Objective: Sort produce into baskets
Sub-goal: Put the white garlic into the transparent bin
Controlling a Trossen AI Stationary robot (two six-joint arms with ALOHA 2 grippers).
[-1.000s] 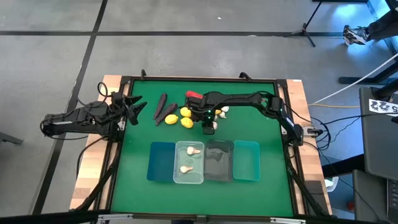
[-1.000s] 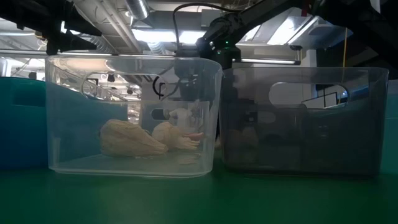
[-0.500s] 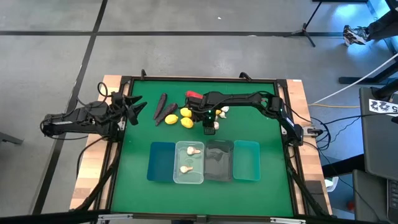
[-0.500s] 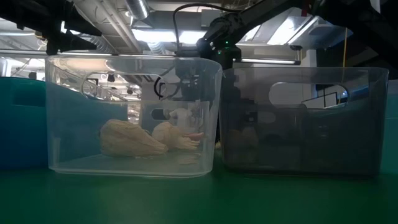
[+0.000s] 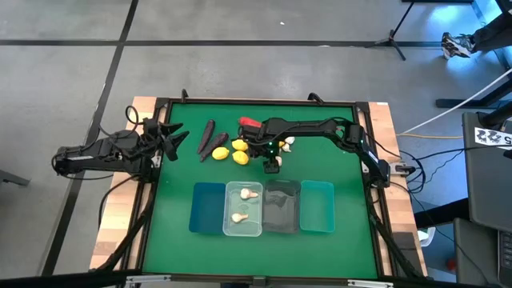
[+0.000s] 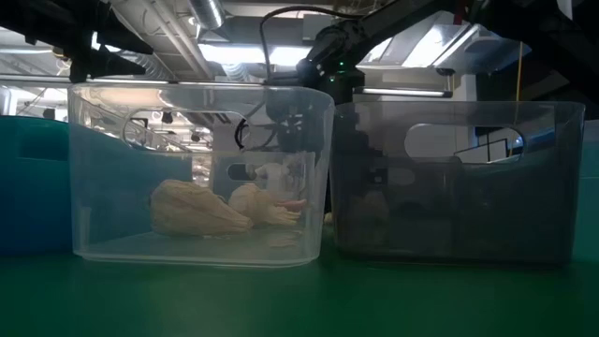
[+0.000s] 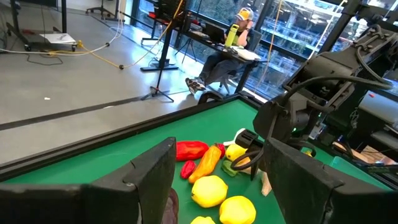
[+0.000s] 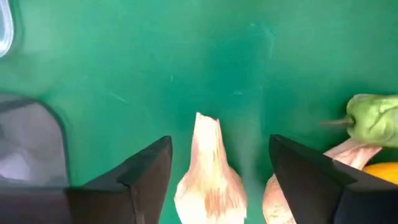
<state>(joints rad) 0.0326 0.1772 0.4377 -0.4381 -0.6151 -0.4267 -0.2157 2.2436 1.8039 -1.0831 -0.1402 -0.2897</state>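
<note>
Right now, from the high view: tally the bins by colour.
Blue bin: 1
Clear bin: 1
Dark grey bin: 1
Teal bin: 1
Total: 4 bins

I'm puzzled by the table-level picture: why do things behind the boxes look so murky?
Low view: the camera looks through the clear box and the smoked grey box, whose walls dim and smear everything behind; bright ceiling lights add glare. High view: the light is even, and nothing is murky.
</note>
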